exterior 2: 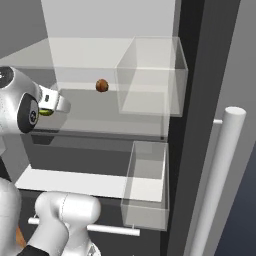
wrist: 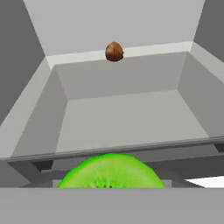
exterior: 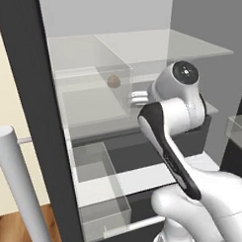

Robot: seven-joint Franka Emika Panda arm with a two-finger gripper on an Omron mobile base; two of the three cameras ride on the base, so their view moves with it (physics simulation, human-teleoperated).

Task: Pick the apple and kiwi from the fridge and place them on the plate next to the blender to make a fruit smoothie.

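Observation:
My gripper [exterior 2: 50,109] reaches into the open fridge [exterior: 29,101] at the level of its middle glass shelf and is shut on the kiwi [wrist: 112,172]. The kiwi's bright green cut face sits right at the bottom of the hand view, hiding the fingertips. From the right base view a sliver of the green kiwi [exterior 2: 46,113] peeks out under the white hand. The same hand [exterior: 139,98] appears faintly through the glass in the left base view. The plate and the blender are out of view.
The brown round apple [wrist: 114,51] rests at the back of the shelf [exterior 2: 102,85]. Ahead of the hand lies a grey drawer [wrist: 127,113]. Clear bins [exterior 2: 148,186] hang on the door beside the long grey bar handle [exterior 2: 220,170]. A bin [exterior: 102,198] stands low on the left.

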